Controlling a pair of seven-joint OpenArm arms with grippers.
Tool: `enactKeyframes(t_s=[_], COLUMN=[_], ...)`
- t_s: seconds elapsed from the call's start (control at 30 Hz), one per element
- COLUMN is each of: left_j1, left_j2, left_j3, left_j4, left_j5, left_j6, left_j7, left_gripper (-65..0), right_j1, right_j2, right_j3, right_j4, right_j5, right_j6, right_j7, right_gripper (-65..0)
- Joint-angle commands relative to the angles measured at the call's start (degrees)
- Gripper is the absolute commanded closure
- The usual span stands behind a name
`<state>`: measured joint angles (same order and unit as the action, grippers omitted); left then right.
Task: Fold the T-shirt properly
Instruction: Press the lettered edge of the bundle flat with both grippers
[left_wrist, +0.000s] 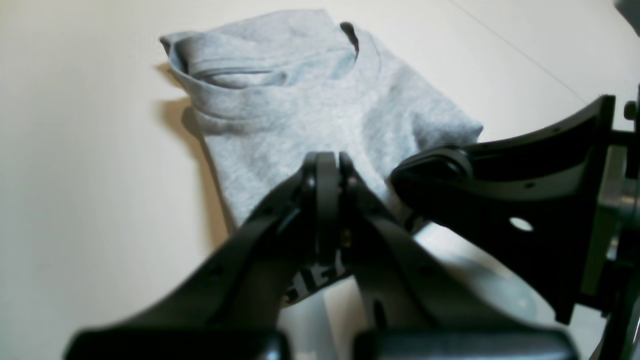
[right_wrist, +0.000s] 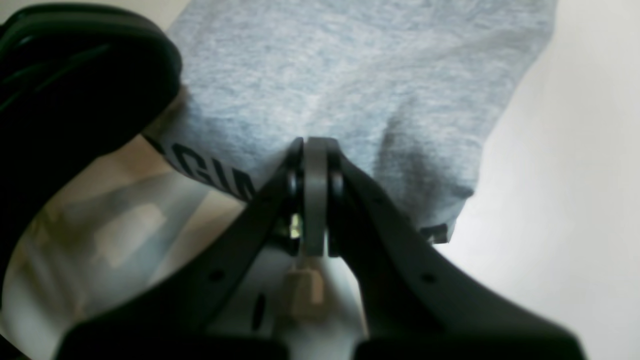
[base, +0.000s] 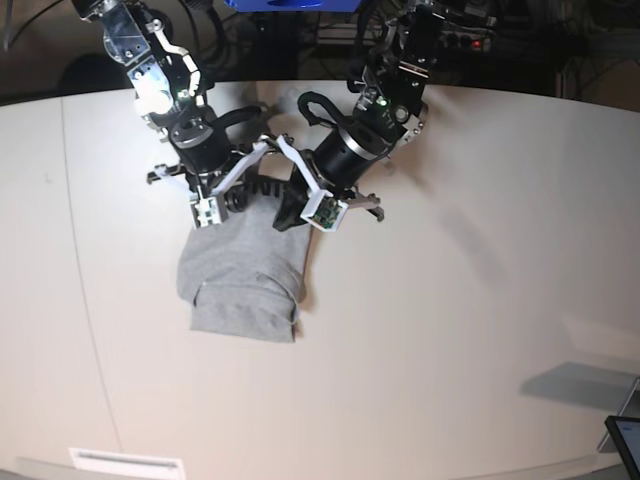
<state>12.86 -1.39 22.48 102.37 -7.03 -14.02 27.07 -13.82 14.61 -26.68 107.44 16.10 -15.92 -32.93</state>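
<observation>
- The light heather-grey cotton T-shirt (base: 243, 280) lies folded into a compact rectangle on the broad, smooth cream-white tabletop (base: 450, 300), towards the robot's side.
- Black block lettering shows along its near edge.
- The left gripper (left_wrist: 327, 172) has its black jaws pressed together, empty, above the shirt.
- The right gripper (right_wrist: 315, 160) is likewise shut and empty above the shirt, just beside the left one.
- Dark equipment and tangled black cables (base: 300, 30) crowd the room behind the table's far edge.

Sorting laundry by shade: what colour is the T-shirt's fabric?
Light heather grey, seen best in the left wrist view: T-shirt.
</observation>
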Motion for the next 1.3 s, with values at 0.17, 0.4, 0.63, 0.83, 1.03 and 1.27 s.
enactKeyframes(t_s=[0.17,0.4,0.63,0.83,1.03,1.27], left_j1=[-0.42,-0.42,0.46,0.19,0.10,-2.62], left_j2=[-3.58,-3.40,-3.14,-3.05,-0.15,0.29], left_j3=[-3.10,-7.23,-7.40,-6.88,-6.17,-0.37], left_j4=[-3.51,-2.81,5.63,10.12,10.38,7.66], left_j5=[6.72,6.46,6.63,6.28,6.28,6.37], left_j6=[4.48,4.48,4.48,4.48,4.22,4.48], left_j7=[2.69,2.69,3.39,6.56,6.64,6.91], left_gripper=[0.0,0.0,0.0,0.0,0.0,0.0], right_j1=[-0.55,-0.99,-0.81,-0.55,1.82,3.58], right_j2=[1.26,1.34,1.26,1.34,1.34,1.34], right_j3=[1.14,1.23,1.23,1.23,1.23,1.31], right_j4=[1.09,0.39,0.74,4.43,4.96,4.25], right_j5=[0.56,0.56,0.56,0.56,0.56,0.56], right_j6=[-0.12,-0.12,-0.12,-0.12,-0.12,-0.12], right_j7=[2.64,2.64,2.64,2.64,0.62,-0.61], right_gripper=[0.0,0.0,0.0,0.0,0.0,0.0])
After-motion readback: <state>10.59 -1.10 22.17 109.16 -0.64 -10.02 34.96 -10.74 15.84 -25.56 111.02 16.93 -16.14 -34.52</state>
